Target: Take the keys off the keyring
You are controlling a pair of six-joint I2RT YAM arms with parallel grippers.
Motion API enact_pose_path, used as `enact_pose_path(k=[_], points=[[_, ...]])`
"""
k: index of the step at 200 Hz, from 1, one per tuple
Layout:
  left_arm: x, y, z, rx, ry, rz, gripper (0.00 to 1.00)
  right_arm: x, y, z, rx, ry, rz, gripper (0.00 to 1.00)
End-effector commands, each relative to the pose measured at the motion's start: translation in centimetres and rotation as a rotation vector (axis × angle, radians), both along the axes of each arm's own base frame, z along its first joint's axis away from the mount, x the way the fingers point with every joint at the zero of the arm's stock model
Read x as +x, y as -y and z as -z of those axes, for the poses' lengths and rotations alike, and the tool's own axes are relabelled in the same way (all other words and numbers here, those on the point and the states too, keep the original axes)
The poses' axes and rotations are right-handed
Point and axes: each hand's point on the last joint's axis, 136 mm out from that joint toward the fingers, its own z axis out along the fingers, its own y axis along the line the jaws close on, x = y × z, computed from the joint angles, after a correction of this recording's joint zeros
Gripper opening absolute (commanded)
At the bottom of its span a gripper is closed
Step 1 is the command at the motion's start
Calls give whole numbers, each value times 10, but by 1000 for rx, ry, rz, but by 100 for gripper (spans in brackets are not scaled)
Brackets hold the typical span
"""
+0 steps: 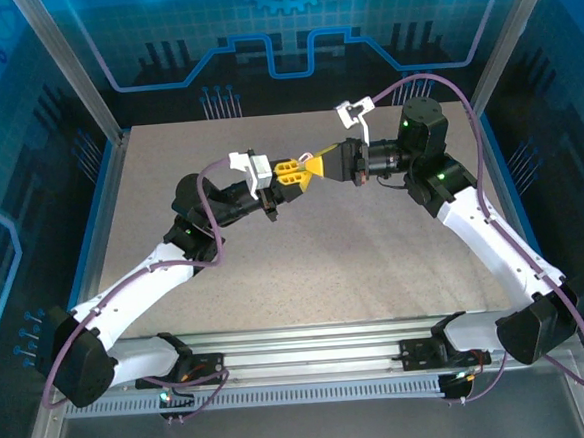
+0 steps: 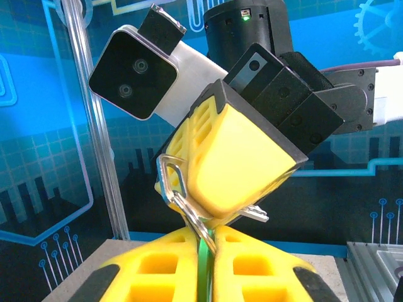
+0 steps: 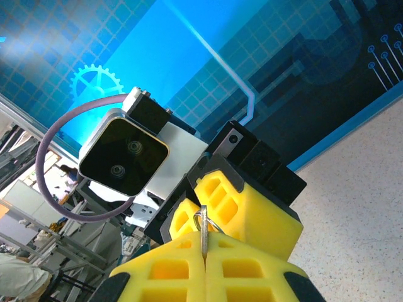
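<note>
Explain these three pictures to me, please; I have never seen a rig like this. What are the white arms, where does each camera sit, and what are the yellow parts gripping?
The two white arms are robot arms bolted at the near edge of a table, and the overhead picture looks down on them from behind. Each arm ends in a gripper with two yellow fingers. The left gripper and the right gripper meet tip to tip in the air above the table.

The other two pictures come from small cameras on the wrists. Each shows its own yellow fingers at the bottom and the opposite gripper facing it.

Between them hangs a metal keyring with a key on it. Both grippers are shut: the left pinches a flat green piece attached to the ring, and the right pinches a thin metal piece, which cannot be told as key or ring.
</note>
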Motion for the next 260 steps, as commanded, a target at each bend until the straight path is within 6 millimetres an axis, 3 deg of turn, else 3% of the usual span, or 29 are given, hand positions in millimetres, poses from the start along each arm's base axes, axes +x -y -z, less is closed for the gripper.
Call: enact_pose_path(k=[1,18,51,125,200,260], points=[[3,-13,-34,-69,63,-57,11,-16,2,-10,6,21,-48,0],[5,-16,-37,-94,65,-78,20,-16,2,-8,4,19,-47,0],[6,-24,-40,-110,49,-102,0,-15,3,-2,-25,36,-30,0],[12,-34,-33,-82,-51,-130,0,-16,9,10,-170,192,83,0],[10,-28,-27,-57,-127,-82,0,-25,5,14,-309,437,176,0],[-3,-16,-13,-6,-122,26,0,-27,8,7,-313,418,189,0]])
